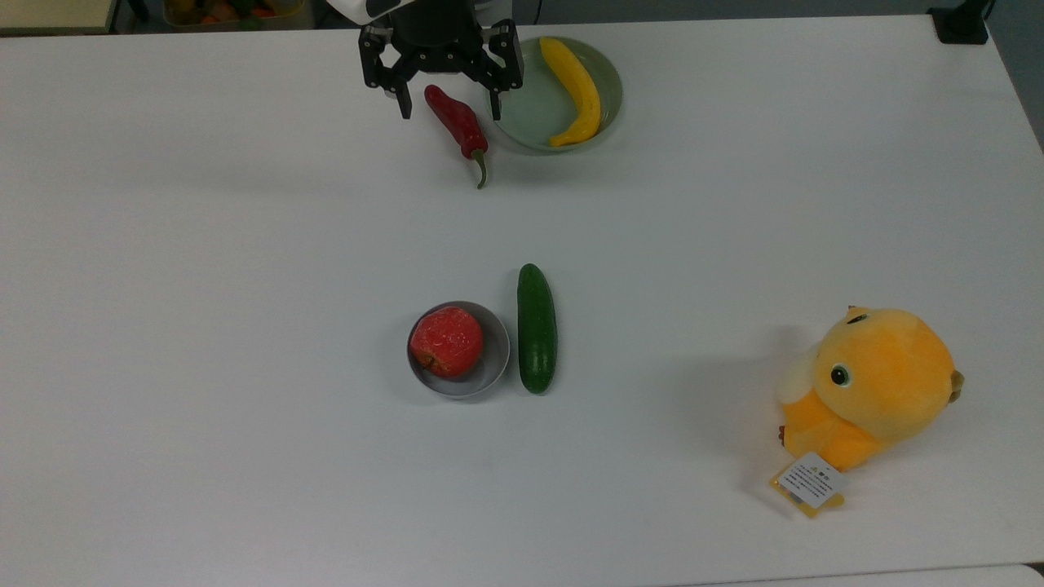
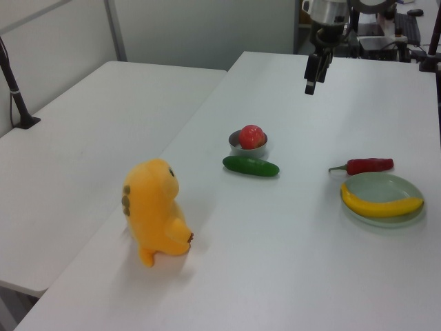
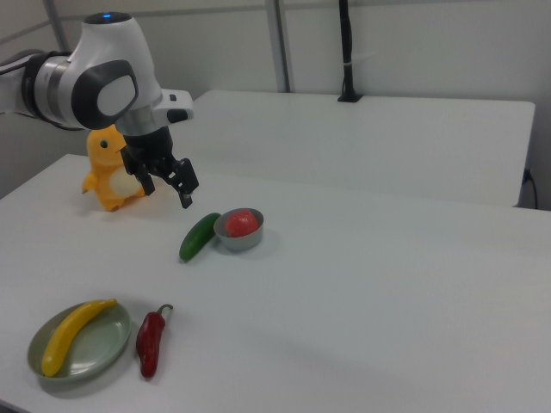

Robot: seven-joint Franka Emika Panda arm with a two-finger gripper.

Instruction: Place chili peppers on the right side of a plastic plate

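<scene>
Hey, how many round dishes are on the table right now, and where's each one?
2. The pale green plate sits near the top view's upper edge, holding a yellow fruit. The smaller grey bowl sits mid-table beside the cucumber, holding a red fruit.

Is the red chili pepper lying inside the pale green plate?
No. In the top view the chili pepper lies on the table beside the plate, at the top view's left of it.

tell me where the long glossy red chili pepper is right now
The long glossy red chili pepper lies on the white table, just off the top view's left of the pale green plate's rim.
</scene>
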